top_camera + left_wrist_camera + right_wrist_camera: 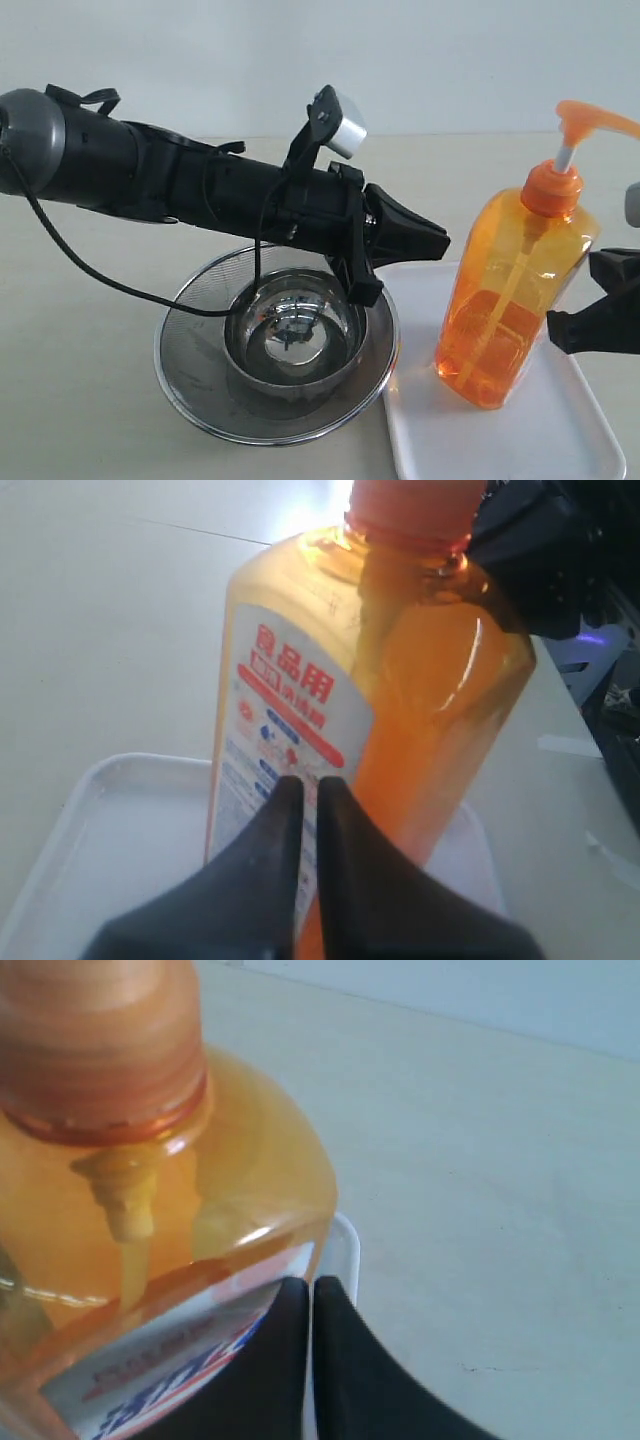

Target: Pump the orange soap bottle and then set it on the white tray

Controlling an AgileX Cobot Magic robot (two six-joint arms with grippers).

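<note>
Between left tool (308, 782), right tool (310, 1285): bottle (510, 290).

The orange soap bottle (515, 290) is standing upright on the white tray (560, 440) at the right. The left pincer (435, 240) is reaching across above a steel mesh strainer (190, 370) holding a shiny bowl (295, 335), its jaws pressing together and pointing toward the bottle. The right pincer (585, 315) is sitting just beside the bottle's far side. Strainer and tray are resting side by side on the pale surface (80, 400).
</note>
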